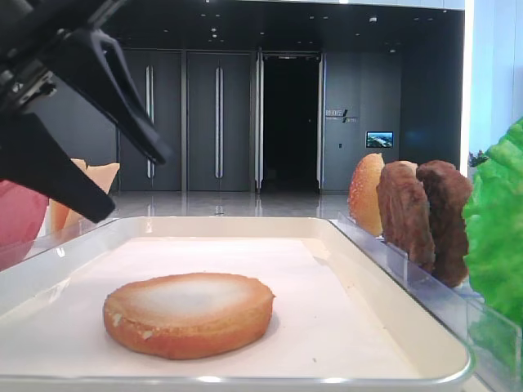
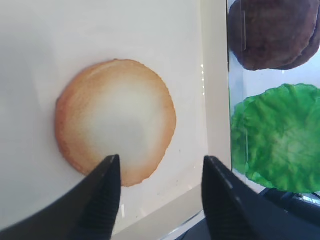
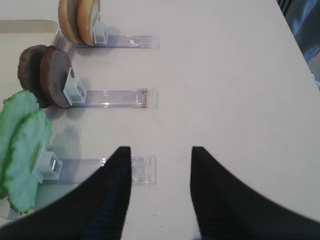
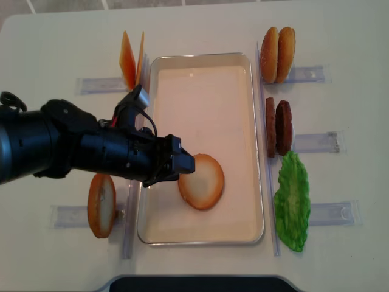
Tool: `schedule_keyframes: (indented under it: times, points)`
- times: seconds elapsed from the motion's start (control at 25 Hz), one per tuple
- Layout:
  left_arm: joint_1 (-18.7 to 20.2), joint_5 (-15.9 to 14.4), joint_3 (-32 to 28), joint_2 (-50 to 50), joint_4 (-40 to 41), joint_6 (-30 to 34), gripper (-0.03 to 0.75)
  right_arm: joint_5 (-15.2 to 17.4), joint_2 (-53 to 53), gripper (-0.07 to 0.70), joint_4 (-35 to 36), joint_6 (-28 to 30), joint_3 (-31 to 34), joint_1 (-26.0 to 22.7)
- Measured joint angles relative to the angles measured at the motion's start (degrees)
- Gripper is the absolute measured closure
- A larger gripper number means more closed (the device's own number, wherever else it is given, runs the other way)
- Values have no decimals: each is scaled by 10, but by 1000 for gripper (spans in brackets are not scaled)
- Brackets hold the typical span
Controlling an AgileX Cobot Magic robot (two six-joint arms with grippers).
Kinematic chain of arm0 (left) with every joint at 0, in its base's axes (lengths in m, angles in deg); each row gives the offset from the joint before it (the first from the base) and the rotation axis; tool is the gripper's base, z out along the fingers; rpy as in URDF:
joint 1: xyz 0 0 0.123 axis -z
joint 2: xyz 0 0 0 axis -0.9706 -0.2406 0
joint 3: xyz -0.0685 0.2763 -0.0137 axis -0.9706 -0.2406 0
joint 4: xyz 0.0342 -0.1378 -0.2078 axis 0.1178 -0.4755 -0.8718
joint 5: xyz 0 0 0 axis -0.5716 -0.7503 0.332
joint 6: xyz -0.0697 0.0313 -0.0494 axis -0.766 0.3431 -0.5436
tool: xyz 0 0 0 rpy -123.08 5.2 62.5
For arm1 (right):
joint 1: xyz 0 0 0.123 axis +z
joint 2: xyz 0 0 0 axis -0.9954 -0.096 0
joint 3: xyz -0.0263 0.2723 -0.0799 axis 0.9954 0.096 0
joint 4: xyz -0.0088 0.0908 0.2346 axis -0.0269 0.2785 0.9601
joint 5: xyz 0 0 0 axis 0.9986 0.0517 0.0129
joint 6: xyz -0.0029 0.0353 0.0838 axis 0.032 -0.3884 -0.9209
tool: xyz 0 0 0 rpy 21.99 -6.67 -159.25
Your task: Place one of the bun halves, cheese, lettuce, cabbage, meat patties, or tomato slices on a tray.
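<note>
Lifting the spread left hand (image 2: 157,167) straight up from the bun half (image 2: 116,120) lying flat inside the tray (image 4: 258,152), without nudging it.

The left arm reaches in from the left side, its black forearm lying nearly level and its left tool (image 4: 182,164) pointing right and slightly down. The two dark fingers (image 2: 105,195) of this tool stand apart with nothing between them. The right tool (image 3: 160,190) also shows its two fingers spread, gripping nothing.
</note>
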Motion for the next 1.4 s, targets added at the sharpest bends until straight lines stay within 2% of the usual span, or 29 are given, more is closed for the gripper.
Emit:
schedule_keyframes:
  times: [0.2,0.4,0.52,0.64,0.8,0.92,1.16,1.24,1.4]
  points:
    - [0,0,-1,48,105,-93,316,0,0,328,0,0,0,0]
    - [0,-2,-1,116,155,-144,316,0,0,328,0,0,0,0]
    - [0,-11,-1,161,201,-187,316,0,0,328,0,0,0,0]
    - [0,-33,0,207,280,-252,316,0,0,328,0,0,0,0]
    - [0,-108,36,251,429,-373,316,0,0,328,0,0,0,0]
    - [0,-182,81,272,534,-438,316,0,0,328,0,0,0,0]
    - [0,-358,174,281,697,-507,316,0,0,328,0,0,0,0]
    - [0,-390,192,282,738,-511,316,0,0,328,0,0,0,0]
    - [0,-399,201,285,788,-513,328,0,0,328,0,0,0,0]
